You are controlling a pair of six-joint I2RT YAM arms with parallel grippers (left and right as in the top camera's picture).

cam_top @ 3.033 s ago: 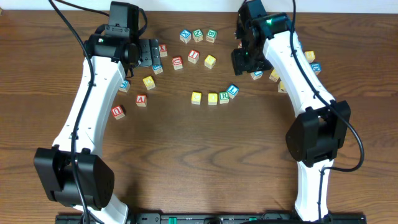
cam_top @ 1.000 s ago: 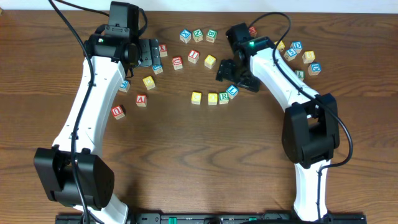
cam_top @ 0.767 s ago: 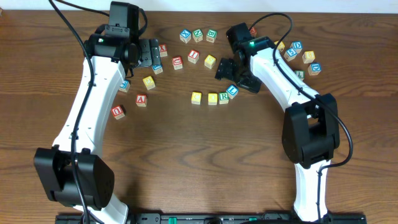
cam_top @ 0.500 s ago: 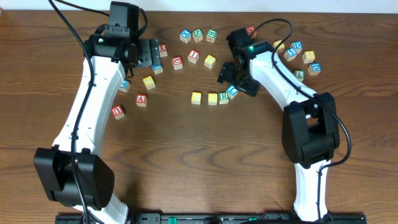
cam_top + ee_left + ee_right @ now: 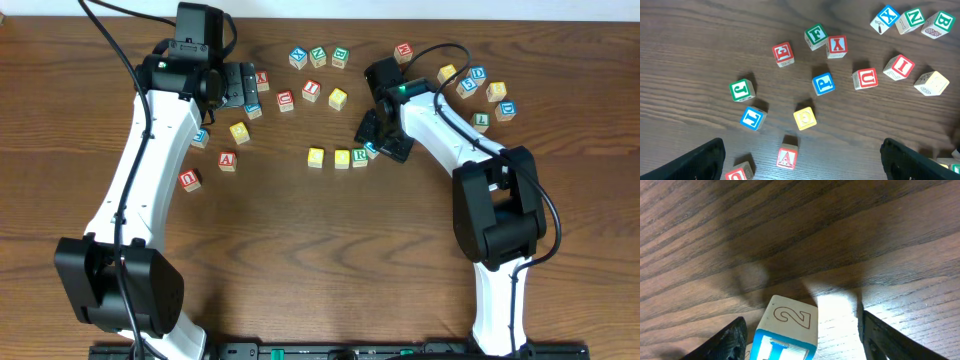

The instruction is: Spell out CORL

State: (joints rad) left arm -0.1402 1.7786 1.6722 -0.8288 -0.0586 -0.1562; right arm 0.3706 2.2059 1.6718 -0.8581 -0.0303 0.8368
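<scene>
Four cubes stand in a row at the table's middle: two yellow-topped cubes, the white cube with a green R, and the blue L cube at the right end, slightly behind the row. My right gripper is open, low over the L cube. In the right wrist view the L cube, with a "2" on its side, sits between the open fingers, nearer the left one. My left gripper is open and empty above the back-left cubes, as the left wrist view also shows.
Loose cubes lie around: X, N and B at the back, red U and I, a yellow cube, a red cube, a cluster at back right, and a red A and another red-lettered cube at left.
My right gripper has swung from the back right to the row's right end and come down over the L cube. The left arm has not moved.
</scene>
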